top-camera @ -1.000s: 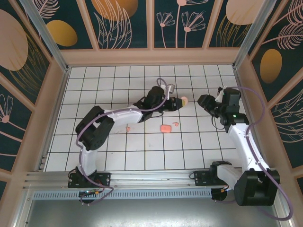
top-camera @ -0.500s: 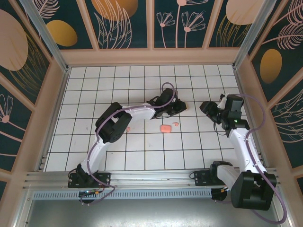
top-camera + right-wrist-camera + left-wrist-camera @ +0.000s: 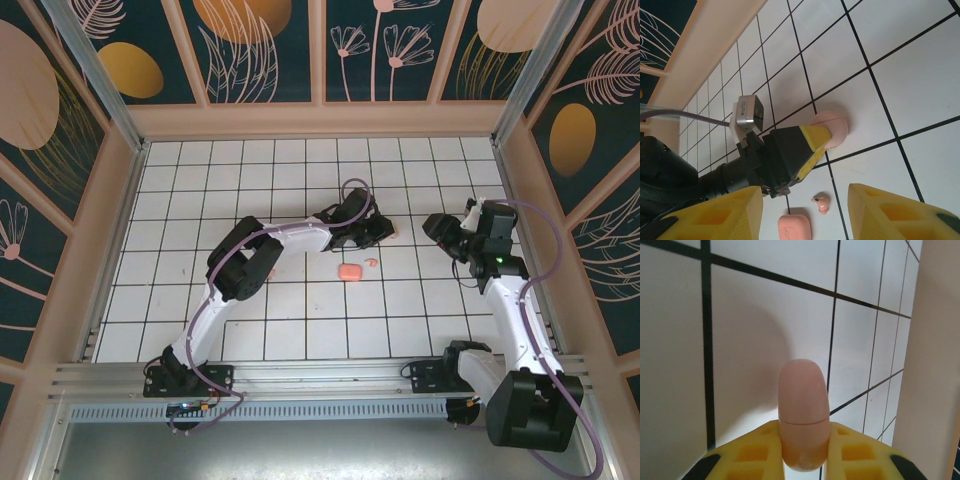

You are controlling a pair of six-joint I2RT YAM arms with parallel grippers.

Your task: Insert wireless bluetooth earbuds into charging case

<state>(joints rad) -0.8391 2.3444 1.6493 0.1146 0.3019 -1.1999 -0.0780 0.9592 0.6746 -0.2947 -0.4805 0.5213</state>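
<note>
Left gripper (image 3: 805, 450) is clamped on the round pink disc (image 3: 802, 400). Right gripper (image 3: 806, 190) is partly open, nothing in it. One tiny earbud (image 3: 821, 202) lies on the white tiles (image 3: 890, 75) just beside the pink box (image 3: 794, 227)

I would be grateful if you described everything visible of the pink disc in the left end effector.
The pink disc is pale pink, smooth and matte like plastic, round-edged, with a thin seam around its rim. It is held edge-on between the yellow fingers of the left end effector, its rounded end projecting past their tips, close to the white tiled floor; contact with it cannot be told.
</note>
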